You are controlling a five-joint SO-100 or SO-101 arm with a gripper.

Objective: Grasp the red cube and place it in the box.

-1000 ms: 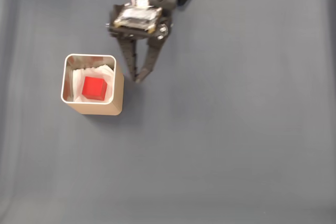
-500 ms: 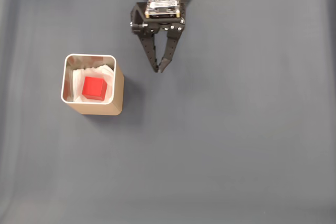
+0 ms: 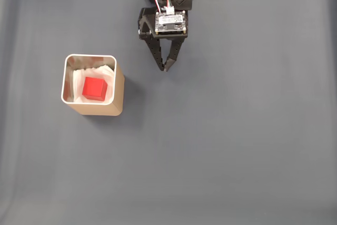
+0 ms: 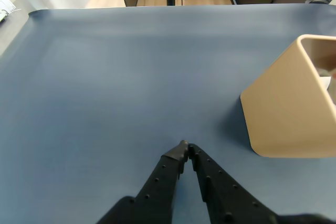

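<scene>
Matte red cube point(image 3: 95, 88) resting on crumpled white paper inside tan, round-cornered box point(image 3: 118, 92) with thin metallic rim, left in the fixed view. Black gripper point(image 3: 165, 69) well right of box, fingertips together, empty, above smooth grey-blue mat point(image 3: 226, 140).

In the fixed view, the box point(image 3: 92, 85), holding the red cube point(image 3: 95, 88), stands on the worktop point(image 3: 237, 140) left of the end effector point(image 3: 165, 69).
</scene>
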